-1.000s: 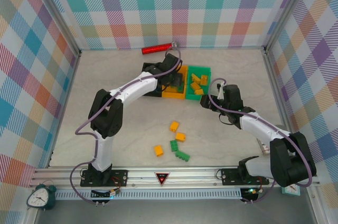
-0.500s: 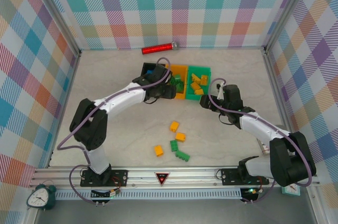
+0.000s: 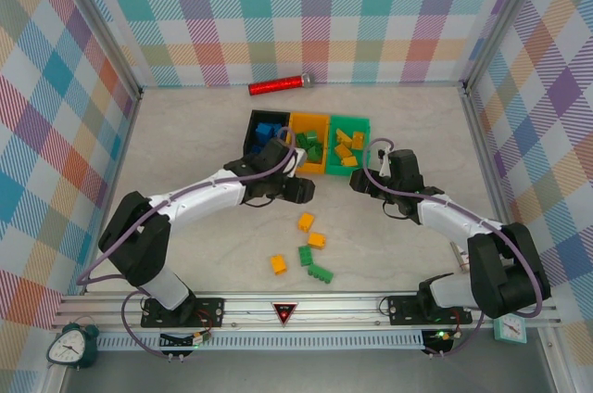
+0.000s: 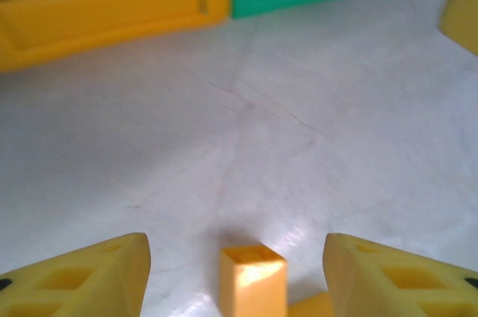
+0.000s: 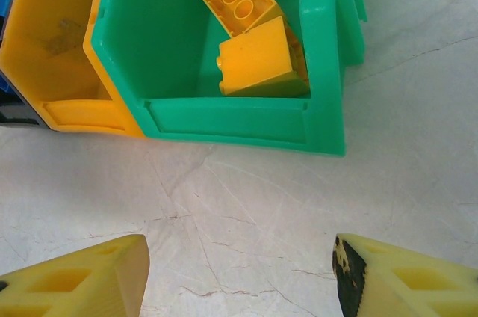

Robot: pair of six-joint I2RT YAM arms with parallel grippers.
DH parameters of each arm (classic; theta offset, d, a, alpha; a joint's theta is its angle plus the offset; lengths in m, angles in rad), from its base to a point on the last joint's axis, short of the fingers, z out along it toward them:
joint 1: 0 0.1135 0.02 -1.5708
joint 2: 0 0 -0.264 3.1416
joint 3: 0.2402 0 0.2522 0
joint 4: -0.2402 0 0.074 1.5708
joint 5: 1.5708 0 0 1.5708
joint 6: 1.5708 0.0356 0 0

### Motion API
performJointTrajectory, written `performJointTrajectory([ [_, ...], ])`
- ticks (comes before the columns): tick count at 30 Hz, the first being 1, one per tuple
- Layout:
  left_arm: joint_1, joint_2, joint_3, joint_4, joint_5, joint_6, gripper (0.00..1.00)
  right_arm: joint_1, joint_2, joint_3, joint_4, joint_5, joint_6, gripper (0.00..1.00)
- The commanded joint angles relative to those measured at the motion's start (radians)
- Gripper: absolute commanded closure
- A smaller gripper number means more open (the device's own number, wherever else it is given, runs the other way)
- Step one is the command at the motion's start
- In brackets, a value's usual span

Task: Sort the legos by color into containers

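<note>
Five loose legos (image 3: 317,240): three yellow and two green, clustered on the tabletop (image 3: 185,143), nearer than the containers.
Three containers: a far-middle row. The black bin (image 3: 269,114) holds blue bricks, the orange-yellow bin (image 3: 310,117) green ones, the green bin (image 3: 350,119) yellow ones.
Left tool (image 3: 298,191): about half open and empty, just near of the orange-yellow bin. Its wrist view shows a yellow brick (image 4: 252,279) on the tabletop, between its fingers and a little ahead of them.
Right tool (image 3: 359,180): about half open and empty, by the green bin's near wall (image 5: 239,119).
Step in hand: probably the left tool picking up that yellow brick.
Doing it well: centre the brick between the fingers, come straight down and close on its flat sides. Lift above the bin wall and release over the green bin, where the yellow bricks lie.
Surface: pale, smooth and faintly veined, so a nudged brick would likely slide.
Room: plaid cloth walls, and a red cylinder (image 3: 278,86) at the far edge.
</note>
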Motion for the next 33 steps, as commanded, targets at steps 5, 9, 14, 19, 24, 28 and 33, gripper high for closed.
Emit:
performJointTrajectory([
  [5,-0.080,0.057,0.014,-0.096,0.049,0.058,0.38,-0.005,0.022,0.005,0.032,0.001,0.001,0.33],
  [9,-0.089,0.087,0.018,-0.113,0.038,0.059,0.38,-0.005,0.019,0.005,0.030,0.002,-0.001,0.33],
  [14,-0.105,0.140,0.055,-0.160,0.000,0.073,0.39,-0.005,0.017,0.006,0.028,0.004,0.000,0.33],
  [19,-0.125,0.195,0.091,-0.201,-0.046,0.082,0.40,-0.005,0.017,0.006,0.030,0.001,-0.001,0.33],
  [24,-0.131,0.218,0.100,-0.216,-0.060,0.082,0.43,-0.004,0.011,0.005,0.027,0.004,0.000,0.33],
  [28,-0.131,0.234,0.107,-0.216,-0.070,0.084,0.47,-0.005,0.008,0.003,0.025,0.008,-0.002,0.33],
  [33,-0.135,0.252,0.119,-0.216,-0.065,0.082,0.52,-0.004,0.010,0.004,0.028,0.002,-0.001,0.33],
])
